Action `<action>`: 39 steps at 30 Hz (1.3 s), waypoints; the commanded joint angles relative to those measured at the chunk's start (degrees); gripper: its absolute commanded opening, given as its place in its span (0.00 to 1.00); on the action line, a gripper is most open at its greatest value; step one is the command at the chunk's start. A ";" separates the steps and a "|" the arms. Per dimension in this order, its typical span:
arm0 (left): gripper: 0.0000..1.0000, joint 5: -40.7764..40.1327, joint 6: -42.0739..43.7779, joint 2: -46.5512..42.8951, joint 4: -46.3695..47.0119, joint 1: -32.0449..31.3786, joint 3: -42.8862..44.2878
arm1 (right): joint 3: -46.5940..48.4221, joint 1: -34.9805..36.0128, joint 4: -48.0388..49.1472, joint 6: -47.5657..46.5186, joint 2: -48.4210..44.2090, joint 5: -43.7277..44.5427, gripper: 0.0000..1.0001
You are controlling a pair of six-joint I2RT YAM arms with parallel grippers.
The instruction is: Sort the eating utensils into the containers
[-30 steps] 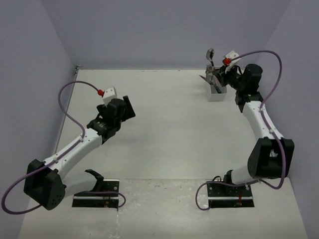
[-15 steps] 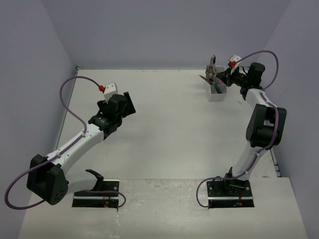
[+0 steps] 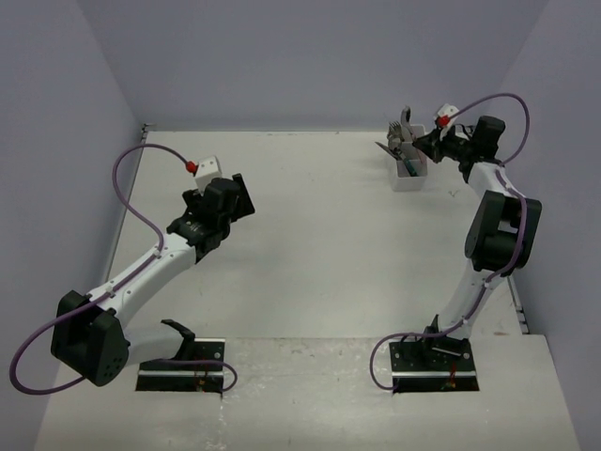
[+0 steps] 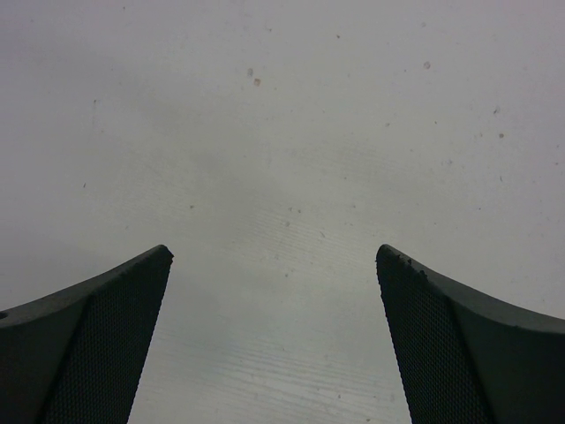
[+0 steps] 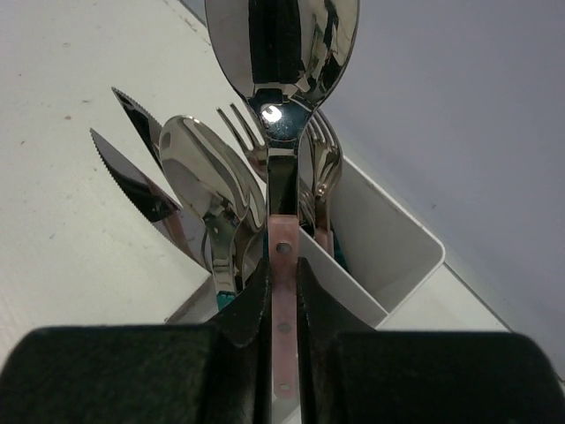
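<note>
The white cutlery holder point(image 3: 409, 174) stands at the far right of the table and holds several utensils point(image 3: 399, 143). In the right wrist view the holder point(image 5: 388, 238) contains knives point(image 5: 146, 190), a spoon point(image 5: 205, 181) and forks point(image 5: 322, 155). My right gripper point(image 5: 282, 283) is shut on the pink handle of a large spoon point(image 5: 282, 53), held over the holder; it shows in the top view point(image 3: 427, 143) too. My left gripper point(image 4: 274, 265) is open and empty over bare table, at mid-left in the top view point(image 3: 239, 197).
The walls close the table at the back and sides. The holder sits near the right wall and back edge. Purple cables loop over both arms.
My right arm has stretched farther back and right, and the spoon it holds has come lower by the holder. My left arm has shifted slightly.
</note>
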 commanded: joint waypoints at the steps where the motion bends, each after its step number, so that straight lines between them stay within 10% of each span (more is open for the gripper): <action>1: 1.00 -2.73 0.69 -0.94 1.17 0.56 2.23 | -0.10 -0.94 -1.26 -2.42 0.11 -2.64 0.08; 23: 1.00 -3.79 0.70 -1.73 -0.76 0.48 2.59 | -0.02 -1.12 -4.88 -2.78 -0.24 -2.29 0.31; 35: 1.00 -4.66 1.84 -6.56 0.47 0.48 1.89 | -20.73 -1.03 22.70 19.00 -20.44 6.55 0.99; 39: 1.00 -5.10 2.19 -8.40 1.00 0.56 1.01 | -31.11 -1.03 33.35 34.96 -31.14 21.14 0.99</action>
